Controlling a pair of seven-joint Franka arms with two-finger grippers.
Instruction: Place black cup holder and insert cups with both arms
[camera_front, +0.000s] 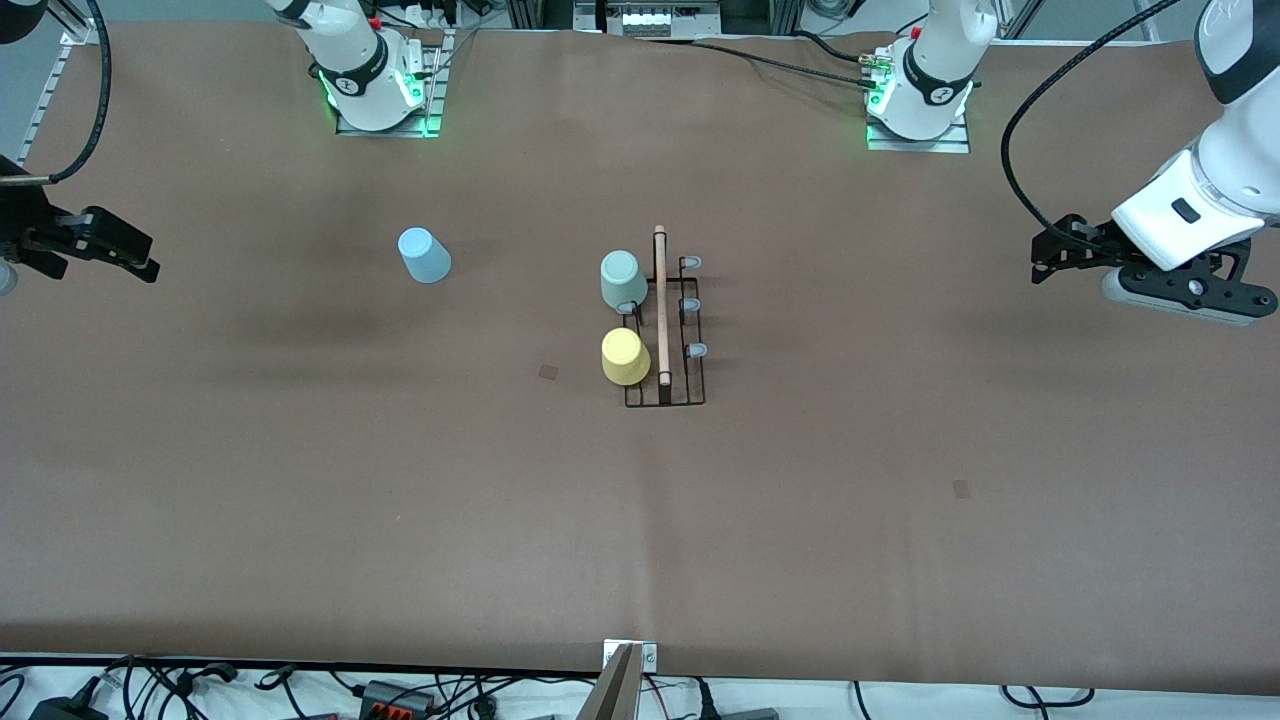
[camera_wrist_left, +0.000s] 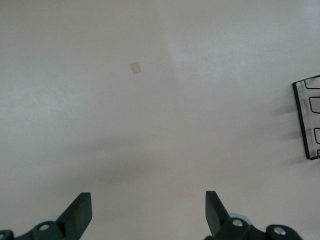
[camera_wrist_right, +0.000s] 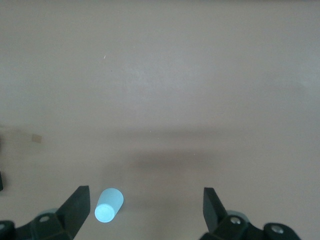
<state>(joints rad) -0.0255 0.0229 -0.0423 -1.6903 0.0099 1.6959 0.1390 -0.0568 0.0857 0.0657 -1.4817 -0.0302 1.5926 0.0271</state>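
Note:
The black cup holder (camera_front: 664, 385) stands mid-table, with its wooden rod handle (camera_front: 660, 305) on top. A pale green cup (camera_front: 622, 280) and a yellow cup (camera_front: 625, 357) sit upturned on its pegs on the side toward the right arm's end. The pegs (camera_front: 693, 350) on the side toward the left arm's end are bare. A light blue cup (camera_front: 424, 255) stands alone on the table toward the right arm's end; it also shows in the right wrist view (camera_wrist_right: 108, 206). My right gripper (camera_front: 140, 262) (camera_wrist_right: 146, 212) is open and empty. My left gripper (camera_front: 1045, 265) (camera_wrist_left: 148, 215) is open and empty, with the holder's edge (camera_wrist_left: 307, 120) in its view.
Small tape marks lie on the brown table (camera_front: 549, 372) (camera_front: 961, 488). The arm bases (camera_front: 375, 90) (camera_front: 920, 100) stand along the table's edge farthest from the camera. Cables lie past the table's nearest edge (camera_front: 400, 690).

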